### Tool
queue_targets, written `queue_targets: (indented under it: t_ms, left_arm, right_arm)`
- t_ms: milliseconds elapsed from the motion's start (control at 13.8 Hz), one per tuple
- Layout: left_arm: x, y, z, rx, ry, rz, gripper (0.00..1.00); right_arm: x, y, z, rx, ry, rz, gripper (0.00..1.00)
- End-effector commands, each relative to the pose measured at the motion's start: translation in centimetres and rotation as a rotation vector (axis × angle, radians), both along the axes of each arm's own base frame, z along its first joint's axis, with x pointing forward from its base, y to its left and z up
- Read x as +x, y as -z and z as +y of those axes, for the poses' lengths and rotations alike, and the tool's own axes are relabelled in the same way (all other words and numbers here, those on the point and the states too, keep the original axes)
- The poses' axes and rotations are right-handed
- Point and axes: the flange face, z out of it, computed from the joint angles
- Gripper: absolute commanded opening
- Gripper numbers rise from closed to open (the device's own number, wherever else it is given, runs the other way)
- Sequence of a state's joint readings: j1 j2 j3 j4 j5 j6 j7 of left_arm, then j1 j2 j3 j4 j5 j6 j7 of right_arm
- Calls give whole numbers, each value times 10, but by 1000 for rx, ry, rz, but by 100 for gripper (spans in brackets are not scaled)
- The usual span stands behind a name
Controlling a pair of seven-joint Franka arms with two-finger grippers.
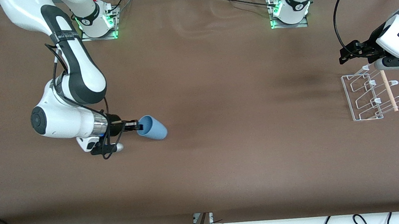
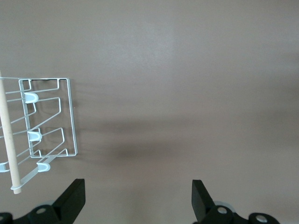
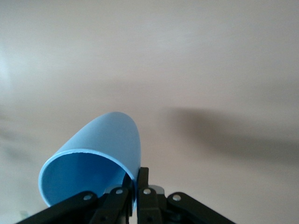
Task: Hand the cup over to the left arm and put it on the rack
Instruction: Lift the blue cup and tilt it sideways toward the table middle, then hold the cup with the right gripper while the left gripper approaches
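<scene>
The light-blue cup is held sideways above the table toward the right arm's end, its mouth turned to the right gripper. That gripper is shut on the cup's rim, one finger inside the mouth and one outside. The right wrist view shows the cup with its wall pinched between the fingers. The white wire rack with its wooden dowel stands at the left arm's end. The left gripper is open and empty, up over the table beside the rack. The left wrist view shows the rack and both fingers wide apart.
The brown table cover spreads between cup and rack. The two arm bases stand along the table's edge farthest from the front camera. Cables hang off the table's near edge.
</scene>
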State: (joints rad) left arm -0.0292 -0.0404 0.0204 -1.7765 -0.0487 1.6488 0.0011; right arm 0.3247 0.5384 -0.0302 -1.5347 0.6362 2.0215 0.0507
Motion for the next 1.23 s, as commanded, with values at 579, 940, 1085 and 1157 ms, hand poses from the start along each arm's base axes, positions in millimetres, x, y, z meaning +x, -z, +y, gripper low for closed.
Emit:
queue_targets:
  t_ms: [579,940,1085,1157]
  left_arm:
    - [3,-6,0,7,3,2,100]
    - [13,29,-46,-39,71,88,100]
    - [17,24,-65,-46,134,70,100]
    - [25,24,-72,-56,208,61,100]
  right_arm:
    - [-7,-29,160,293,165,26,0]
    - [-25,-35,208,362,240,100,0]
    - [-29,-39,216,365,258,107,0]
    - [-32,-43,221,368,264,117,0]
